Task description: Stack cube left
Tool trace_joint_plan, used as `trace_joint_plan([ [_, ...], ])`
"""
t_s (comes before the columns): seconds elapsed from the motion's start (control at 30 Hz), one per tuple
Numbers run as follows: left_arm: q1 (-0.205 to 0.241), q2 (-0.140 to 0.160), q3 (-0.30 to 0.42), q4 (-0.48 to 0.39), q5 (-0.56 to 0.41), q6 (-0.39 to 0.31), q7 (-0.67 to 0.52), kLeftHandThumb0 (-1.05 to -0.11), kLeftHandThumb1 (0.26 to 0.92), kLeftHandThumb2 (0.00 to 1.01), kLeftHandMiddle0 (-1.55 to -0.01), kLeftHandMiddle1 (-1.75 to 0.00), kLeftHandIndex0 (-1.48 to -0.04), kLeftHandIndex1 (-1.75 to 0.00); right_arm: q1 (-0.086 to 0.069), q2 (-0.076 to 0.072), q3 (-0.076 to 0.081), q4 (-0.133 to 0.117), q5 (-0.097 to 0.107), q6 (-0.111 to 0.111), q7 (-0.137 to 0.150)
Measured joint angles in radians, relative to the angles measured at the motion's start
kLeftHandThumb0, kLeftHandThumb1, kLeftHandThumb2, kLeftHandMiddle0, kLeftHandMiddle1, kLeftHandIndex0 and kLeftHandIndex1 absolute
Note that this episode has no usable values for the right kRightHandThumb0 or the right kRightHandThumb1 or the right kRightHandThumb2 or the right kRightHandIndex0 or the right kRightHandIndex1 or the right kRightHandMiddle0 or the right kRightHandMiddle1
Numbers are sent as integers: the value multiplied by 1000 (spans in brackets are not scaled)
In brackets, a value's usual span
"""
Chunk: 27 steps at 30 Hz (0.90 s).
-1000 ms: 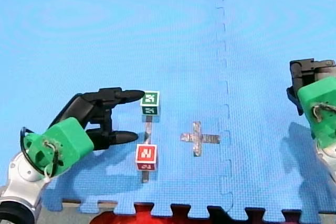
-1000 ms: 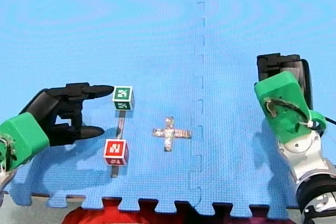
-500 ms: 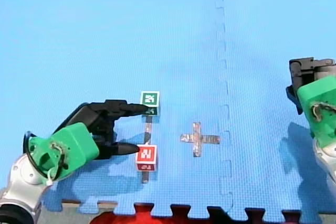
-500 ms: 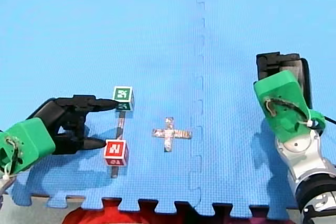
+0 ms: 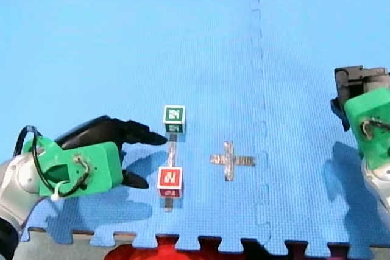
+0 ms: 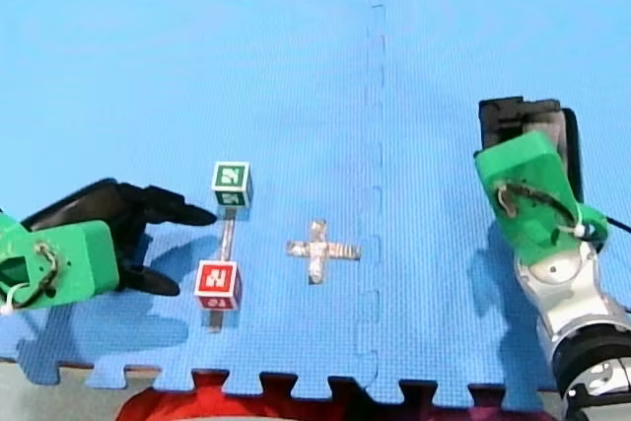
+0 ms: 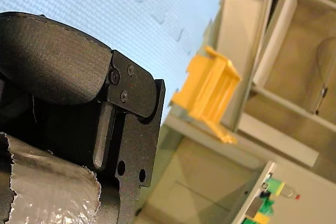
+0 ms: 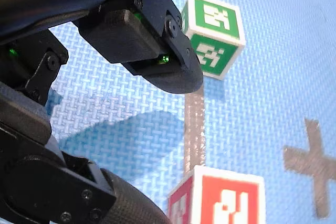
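One wide blue foam mat point(image 5: 183, 41) carries everything here, made of pieces joined by jigsaw seams. The left robot hand point(image 5: 113, 143) hangs low over the mat's near part and grasps nothing. It is empty, and its upper fingertip point(image 5: 159, 140) points out towards the cubes. The right robot hand point(image 5: 361, 80) is well apart from it, out by the mat's far side. I cannot tell from here whether that one is wide or closed, and nothing shows in its grip.

The green cube point(image 5: 174, 119) sits on the mat just past the left robot hand's upper fingertip, near it but apart from it. The second wrist view looks along that same finger point(image 8: 173, 74) and shows its tip in front of the cube's edge. The red cube point(image 5: 170, 182) sits just beside the lower finger point(image 5: 135, 181), also untouched as far as I can see. A silver tape cross point(image 5: 230, 161) lies farther out from the left robot hand, beyond both cubes and between the two hands. The smallest mark is a thin tape strip point(image 5: 172, 150) running on the mat from one cube to the other.

By my reckoning, no part of the stacking is done, since both cubes rest on the mat side by side, neither lifted. What is left is the whole job: close on one cube, raise it, and set it squarely on the other. The green one looks the likelier pick, being closest to the fingertip.
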Motion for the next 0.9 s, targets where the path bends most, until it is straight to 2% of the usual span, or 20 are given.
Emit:
trace_joint_plan([
  [0.3,30,17,-20,-106,-11,73,-53,-868,724,12,-798,-1746,-647,0,1,2,1,-1,-1,0,-4],
  [0.57,87,36,-24,-275,-29,160,-107,-867,722,7,-789,-1746,-643,0,2,3,2,-1,-1,2,-5],
  [0.77,122,40,-23,-351,-48,196,-120,-887,725,5,-753,-1746,-639,0,2,3,1,2,0,7,-5],
  [0.9,138,44,-23,-382,-64,210,-141,-1003,779,22,-734,-1746,-598,-2,3,3,0,4,0,12,-4],
])
